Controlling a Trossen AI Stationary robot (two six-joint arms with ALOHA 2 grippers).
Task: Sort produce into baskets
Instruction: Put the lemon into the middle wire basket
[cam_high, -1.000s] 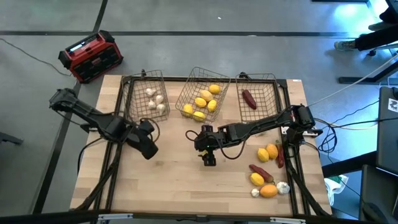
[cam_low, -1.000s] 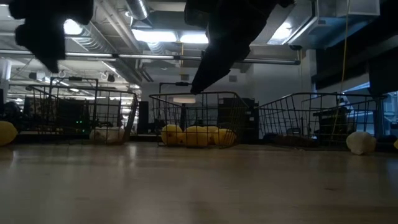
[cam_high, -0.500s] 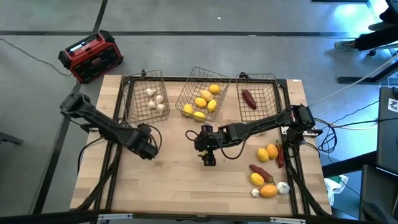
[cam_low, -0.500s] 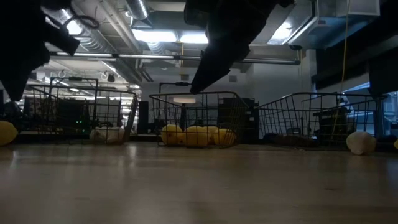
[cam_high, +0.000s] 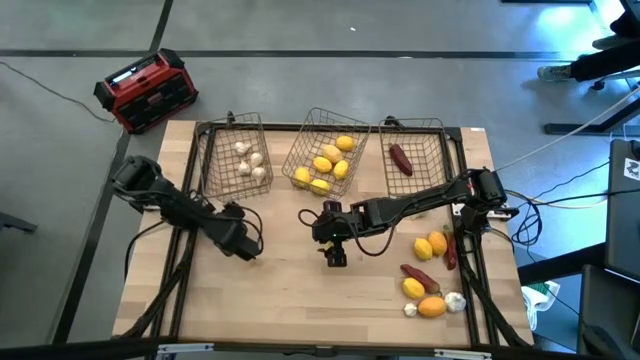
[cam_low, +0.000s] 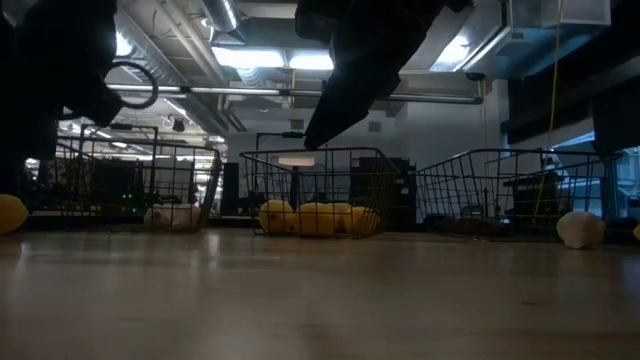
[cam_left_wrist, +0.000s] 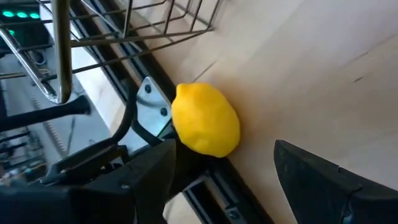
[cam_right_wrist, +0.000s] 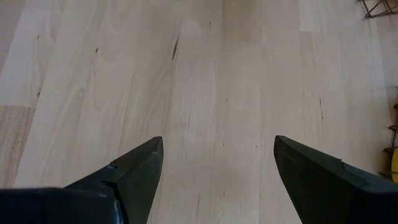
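While open, left pincer (cam_left_wrist: 217, 180) near lemon (cam_left_wrist: 206, 119)

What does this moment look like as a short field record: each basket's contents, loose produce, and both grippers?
left basket: white bulbs
middle basket: yellow lemons
right basket: one dark red piece
loose produce: cluster at the table's right edge; one lemon at its left edge
left gripper: open, empty, facing that lemon
right gripper: open, empty, over bare wood mid-table
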